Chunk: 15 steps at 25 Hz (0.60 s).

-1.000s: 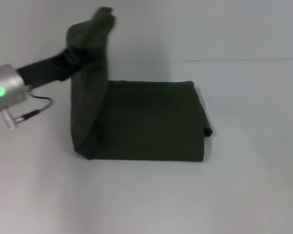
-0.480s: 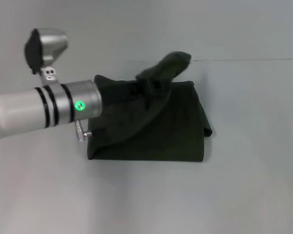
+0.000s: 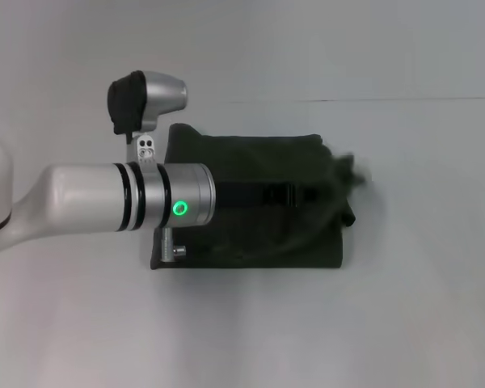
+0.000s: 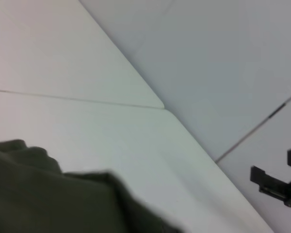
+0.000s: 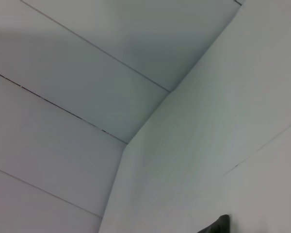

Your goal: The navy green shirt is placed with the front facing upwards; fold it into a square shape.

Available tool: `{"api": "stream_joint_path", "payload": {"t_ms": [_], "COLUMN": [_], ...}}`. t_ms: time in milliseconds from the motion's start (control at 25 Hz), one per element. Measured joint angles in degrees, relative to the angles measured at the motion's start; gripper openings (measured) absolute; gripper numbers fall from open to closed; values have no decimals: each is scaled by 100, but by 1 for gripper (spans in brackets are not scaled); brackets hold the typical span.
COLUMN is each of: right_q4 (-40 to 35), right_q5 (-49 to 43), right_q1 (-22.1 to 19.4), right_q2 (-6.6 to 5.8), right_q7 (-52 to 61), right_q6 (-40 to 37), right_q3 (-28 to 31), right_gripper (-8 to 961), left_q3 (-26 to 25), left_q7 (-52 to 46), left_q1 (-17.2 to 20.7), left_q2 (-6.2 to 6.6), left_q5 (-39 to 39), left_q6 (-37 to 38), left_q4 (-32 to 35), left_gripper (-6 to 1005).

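Left arm (image 3: 105, 212) reaching in from the left edge of the head view, silver forearm with a green light lying across the near left part of the shirt (image 3: 250, 234). Black wrist section stretched over the cloth toward its right edge. Left gripper (image 3: 339, 179) out at that right edge, wrapped in dark fabric; impossible to tell whether the jaws stand open or pinched on the cloth. Shirt spread on the white table (image 3: 242, 331) as a dark olive folded block, roughly rectangular, mostly behind and beneath the jaws on the arm's side. A bunched, blurred fold of the same cloth right at the jaws, lifted a little above the flat layers. A small lump of fabric poking out past the right edge, just below the jaws.

From the left wrist camera, shirt cloth (image 4: 53, 199) filling the near corner, close under the camera, with bare table (image 4: 136, 141) beyond it.

From the right wrist camera, only pale table (image 5: 223, 126) and a small dark scrap at the frame's edge, too little to identify.
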Motion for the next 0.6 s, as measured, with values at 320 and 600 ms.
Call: {"api": "stream_joint_path", "payload": {"t_ms": [320, 600], "right_q4": [61, 59], "right_q5": [0, -244], "right_q1": [-6, 24], "right_q2": [-41, -62], "right_q7": [-25, -18], "right_q6": [53, 61], "right_q3": [17, -7], "right_gripper": [761, 761], "left_q3": [-200, -1586], "left_q7": [275, 198], "left_q1": [49, 508], "left_q2": [10, 160], "left_q5": [-549, -864], "left_q6": [665, 1631], "left_q4": [167, 200], "left_gripper": [385, 535]}}
